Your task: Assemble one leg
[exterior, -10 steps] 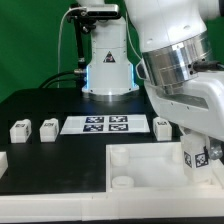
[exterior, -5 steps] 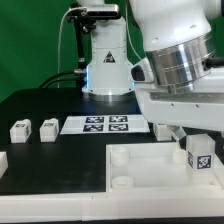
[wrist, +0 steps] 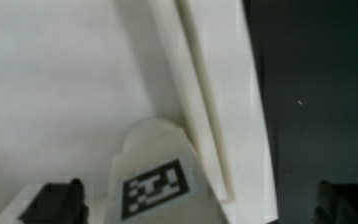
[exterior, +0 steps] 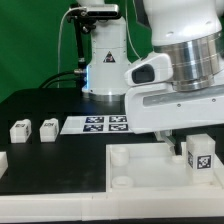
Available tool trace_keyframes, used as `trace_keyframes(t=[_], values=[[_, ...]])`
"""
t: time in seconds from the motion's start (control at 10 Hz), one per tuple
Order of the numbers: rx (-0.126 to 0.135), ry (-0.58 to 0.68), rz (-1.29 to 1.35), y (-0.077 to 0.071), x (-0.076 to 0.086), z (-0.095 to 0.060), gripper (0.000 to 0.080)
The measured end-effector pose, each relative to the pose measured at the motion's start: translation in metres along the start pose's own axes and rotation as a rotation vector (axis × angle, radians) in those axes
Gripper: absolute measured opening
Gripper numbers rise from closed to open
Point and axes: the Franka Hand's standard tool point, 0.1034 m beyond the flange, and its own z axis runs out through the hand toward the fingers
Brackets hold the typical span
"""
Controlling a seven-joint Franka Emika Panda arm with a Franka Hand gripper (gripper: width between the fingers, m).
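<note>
The leg (exterior: 199, 156) stands upright near the worktop's (exterior: 50, 105) front corner at the exterior view's right, seated on the tray (exterior: 140, 170), its tagged face toward the exterior camera. Its long axis is vertical, at right angles to the tray's surface.

The hand (exterior: 178, 143) hangs over that same corner, just beside the leg and a little toward the exterior view's left of it, with the arm's wrist body directly above. From the wrist view the leg (wrist: 158, 180) lies between the two dark fingertips (wrist: 55, 200), which sit well apart at either side with clear gaps to the leg: the hand is released and grasps nothing. The tray's raised rim (wrist: 220, 90) runs away from the leg along the dark worktop.

So the relation that matters: the leg is straight below and between the fingers, and only a short vertical travel seems to separate grasping from clearing it. I cannot tell from these views how high the fingertips are along the leg.

Two more small white parts (exterior: 20, 129) (exterior: 48, 128) rest near the worktop's edge at the exterior view's left, well apart from the hand, with the marker board (exterior: 100, 124) between them and the tray.
</note>
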Motion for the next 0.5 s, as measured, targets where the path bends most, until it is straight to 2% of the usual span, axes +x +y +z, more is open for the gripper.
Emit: trace_keyframes(t=[0.2, 0.4, 0.5], values=[[-0.014, 0.021, -0.292, 0.008, 0.007, -0.002, 0.0649], [-0.014, 0.022, -0.355, 0.013, 0.008, -0.001, 0.0649], [-0.013, 0.022, -0.32, 0.012, 0.008, 0.0, 0.0523]])
